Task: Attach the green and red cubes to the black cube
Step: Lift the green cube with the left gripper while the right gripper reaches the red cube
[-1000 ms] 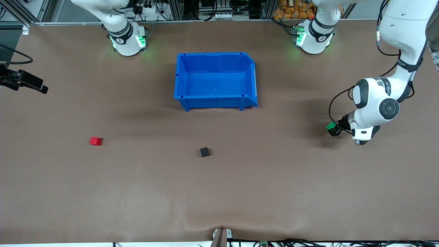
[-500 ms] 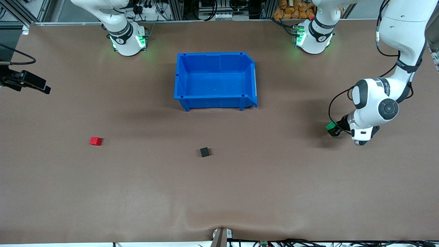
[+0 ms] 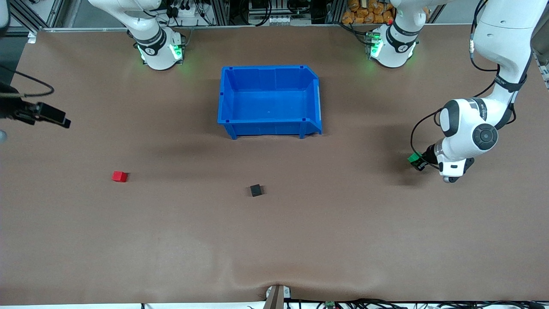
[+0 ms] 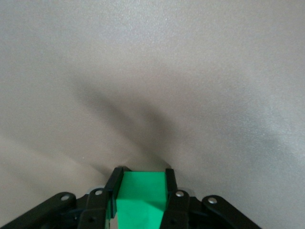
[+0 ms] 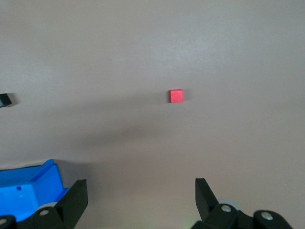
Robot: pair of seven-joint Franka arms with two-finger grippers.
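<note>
Between left tool fingers, bright green cube.

The table is a plain matte brown, and on it the bin is bright blue all over, the red cube a clear scarlet, the black cube a dull matte black. The green cube is vivid green and sits between the black fingers of the left gripper. The arms are glossy white with black joint rings and dark cables, their bases glow green, and the right gripper is black too.
</note>
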